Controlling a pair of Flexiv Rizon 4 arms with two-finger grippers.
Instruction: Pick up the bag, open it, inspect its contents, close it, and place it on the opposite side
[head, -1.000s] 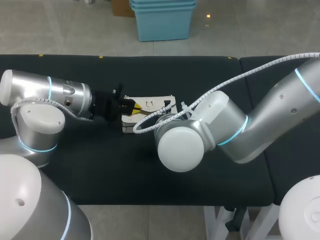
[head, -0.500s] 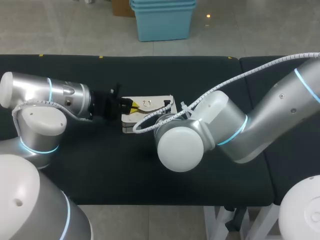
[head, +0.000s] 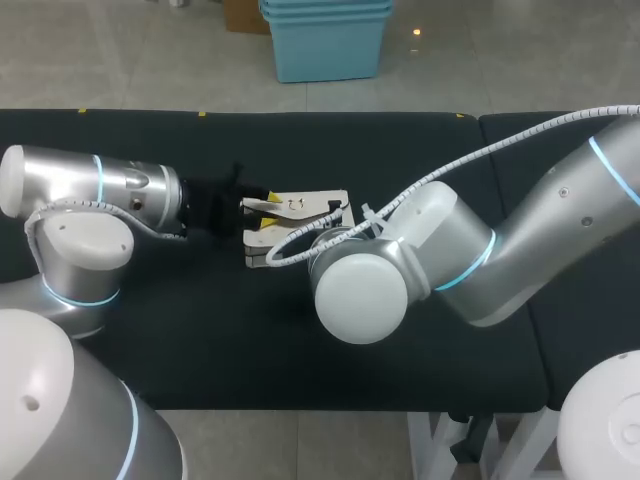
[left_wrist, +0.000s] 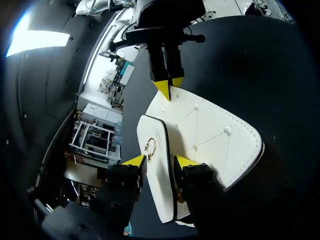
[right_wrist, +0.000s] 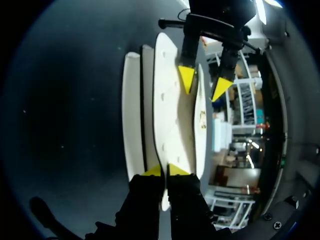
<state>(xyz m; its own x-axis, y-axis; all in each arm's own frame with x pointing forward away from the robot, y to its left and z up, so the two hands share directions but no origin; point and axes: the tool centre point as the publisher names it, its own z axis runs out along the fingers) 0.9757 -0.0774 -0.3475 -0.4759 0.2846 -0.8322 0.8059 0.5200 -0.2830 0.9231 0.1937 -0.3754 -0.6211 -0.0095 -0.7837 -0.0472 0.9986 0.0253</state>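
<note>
holding a cream bag between two grippers on a dark table

seen from above, the dark table (head: 200, 340) carries only the bag. the right arm's big round joint (head: 362, 285) and a looping white cable (head: 480, 152) sit over the bag's right end and hide the right gripper there.

the bag (left_wrist: 210, 135) lies a little left of the table's middle, toward the far side, between the two arms. the right gripper (right_wrist: 165, 171) has its yellow tips pressed close together on the thin edge of the bag's right end, pinching it. the left gripper (left_wrist: 159, 161) is at the bag's left end with its fingers spread. the front flap (left_wrist: 159, 192) sits between them with a gap showing, so it is not clamped. a small gold ring clasp (left_wrist: 149, 148) on the flap lies just beside one left fingertip.

the bag's long axis runs left to right, from one gripper to the other. the flap stands slightly away from the body, and the stitched, studded face is turned upward.
</note>
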